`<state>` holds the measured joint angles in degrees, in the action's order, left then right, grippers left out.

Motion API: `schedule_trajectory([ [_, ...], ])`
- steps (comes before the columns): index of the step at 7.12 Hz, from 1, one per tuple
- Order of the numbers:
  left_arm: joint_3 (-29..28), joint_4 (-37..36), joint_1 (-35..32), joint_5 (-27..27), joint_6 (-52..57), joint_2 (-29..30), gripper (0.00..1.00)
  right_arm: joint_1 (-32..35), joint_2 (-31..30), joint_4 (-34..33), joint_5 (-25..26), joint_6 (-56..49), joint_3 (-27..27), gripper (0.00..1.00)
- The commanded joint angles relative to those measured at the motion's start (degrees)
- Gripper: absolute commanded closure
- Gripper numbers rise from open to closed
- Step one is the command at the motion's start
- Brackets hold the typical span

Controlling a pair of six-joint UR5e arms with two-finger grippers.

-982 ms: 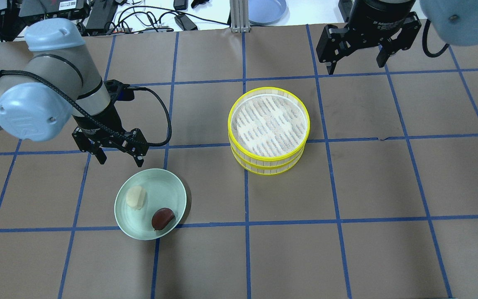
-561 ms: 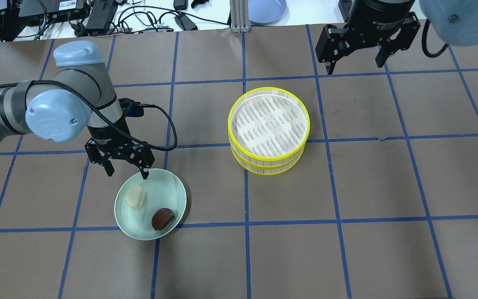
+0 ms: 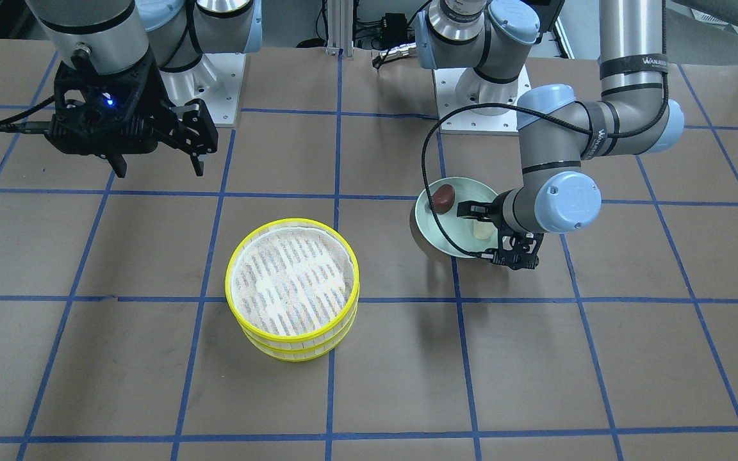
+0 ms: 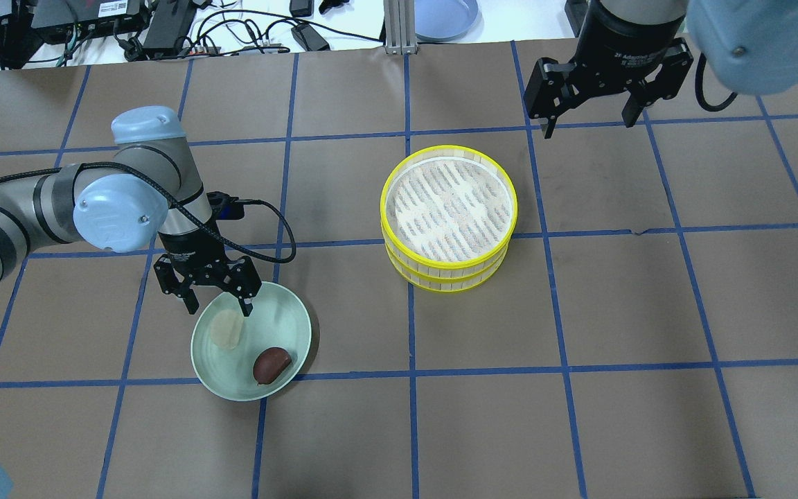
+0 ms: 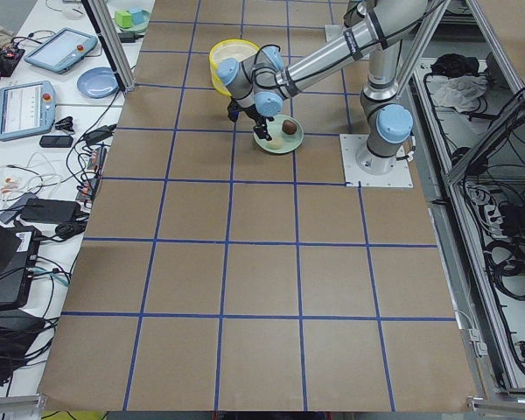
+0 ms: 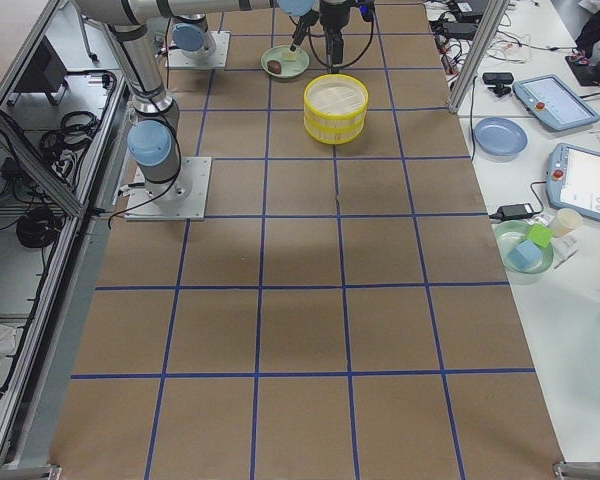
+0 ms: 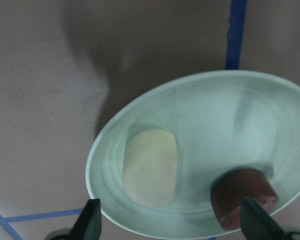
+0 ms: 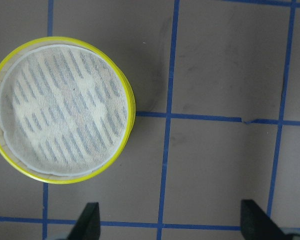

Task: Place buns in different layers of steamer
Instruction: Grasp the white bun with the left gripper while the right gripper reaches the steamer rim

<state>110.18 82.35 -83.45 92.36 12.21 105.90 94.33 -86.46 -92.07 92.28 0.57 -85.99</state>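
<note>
The yellow-rimmed two-tier steamer (image 4: 449,215) stands stacked at the table's middle with its striped mesh floor bare; it also shows in the front view (image 3: 292,288) and the right wrist view (image 8: 62,107). A cream bun (image 4: 224,329) and a reddish-brown bun (image 4: 271,365) lie on a pale green plate (image 4: 281,326). My left gripper (image 4: 219,307) is open, low over the plate's back edge, with its fingers still above the cream bun (image 7: 151,167); the brown bun (image 7: 244,196) lies beside it. My right gripper (image 4: 586,123) is open and empty, high behind the steamer's right.
A blue plate (image 4: 444,17), cables and electronics lie beyond the table's far edge. The two arm bases (image 3: 478,96) stand on the robot's side. Brown paper with blue tape lines covers the table.
My left arm has moved forward and down, from behind the plate to over the cream bun, gripper still open. My right gripper has shifted slightly. The buns and steamer have not moved.
</note>
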Motion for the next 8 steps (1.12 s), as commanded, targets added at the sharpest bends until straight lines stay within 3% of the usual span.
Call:
schedule_trajectory([
  [1, 0.21, -0.96, 0.13, 0.18, 0.19, 2.37, 0.08, 0.41, 3.11, -12.45, -0.17, 6.59, -8.44, 0.00],
  [3, 0.12, -1.05, 0.13, 0.28, 0.27, 3.51, 0.13, 0.85, 10.39, -19.96, -2.00, 6.99, -11.12, 0.00],
  [6, 0.12, -1.49, 0.13, 0.36, 0.97, 4.05, 0.16, 1.03, 15.00, -20.17, -2.02, 7.08, -11.13, 0.00],
  [7, 0.12, -1.58, 0.13, 0.28, 0.98, 4.05, 0.24, 1.03, 15.35, -20.17, -1.93, 6.55, -11.13, 0.12],
  [8, -0.05, -1.49, 0.13, 0.28, 0.98, 4.39, 0.35, 1.03, 15.35, -19.30, -1.93, 6.98, -11.21, 0.47],
])
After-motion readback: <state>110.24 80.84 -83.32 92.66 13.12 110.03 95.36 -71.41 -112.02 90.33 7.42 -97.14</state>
